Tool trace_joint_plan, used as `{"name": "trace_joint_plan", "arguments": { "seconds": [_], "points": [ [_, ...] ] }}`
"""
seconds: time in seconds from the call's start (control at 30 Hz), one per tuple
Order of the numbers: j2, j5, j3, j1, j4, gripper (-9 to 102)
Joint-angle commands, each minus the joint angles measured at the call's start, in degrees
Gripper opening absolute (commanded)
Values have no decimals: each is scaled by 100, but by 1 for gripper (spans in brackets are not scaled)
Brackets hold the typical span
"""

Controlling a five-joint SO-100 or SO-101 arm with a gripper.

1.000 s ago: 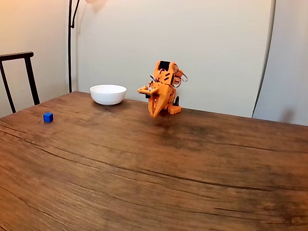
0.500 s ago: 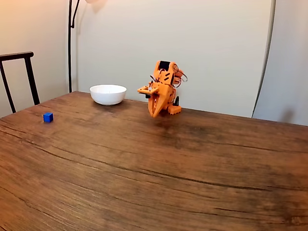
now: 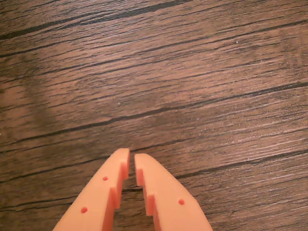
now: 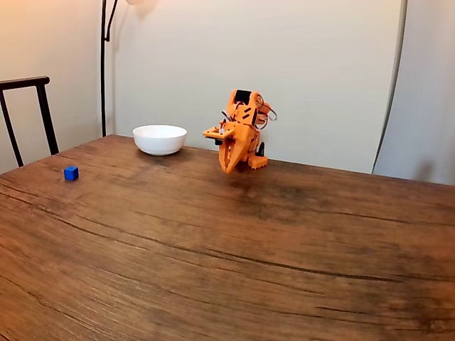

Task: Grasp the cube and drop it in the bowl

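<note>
1. In the fixed view the orange arm sits folded near the far edge of the wooden table (image 4: pixel 234 249), its gripper (image 4: pixel 227 170) pointing down just above the surface

2. In the wrist view the gripper (image 3: pixel 132 155) has its two orange fingers nearly together, with only a thin slit between the tips and nothing held; bare wood grain lies beneath them

3. The cube (image 4: pixel 70 172) rests on the table well to the left in the fixed view, well apart from the arm and nearer the camera than the bowl

4. The bowl (image 4: pixel 159 139) stands between the cube's side and the arm, just left of the arm and close to the far table edge; it looks empty, though its inside is hard to see from this low angle

5. The task appears to be at its very start: the reach toward the cube is not yet begun

6. Risks from here:
   - The jaws need to open before descending, otherwise the closed tips would likely knock the small cube away
   - The cube lies far out to the side, so the reach may be long and the aim loose; a slightly off-centre close could pinch a corner and flick it off
   - Swinging across toward the cube could clip the bowl's rim if the arm travels low
   - Releasing too early or from the bowl's edge could let the cube bounce out
</note>
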Motion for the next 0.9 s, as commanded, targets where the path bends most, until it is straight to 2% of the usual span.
{"name": "trace_joint_plan", "arguments": {
  "seconds": [0.0,0.87],
  "points": [
    [-70,-44,-9,35,343,0],
    [-70,-44,-9,-9,325,0]
  ]
}}
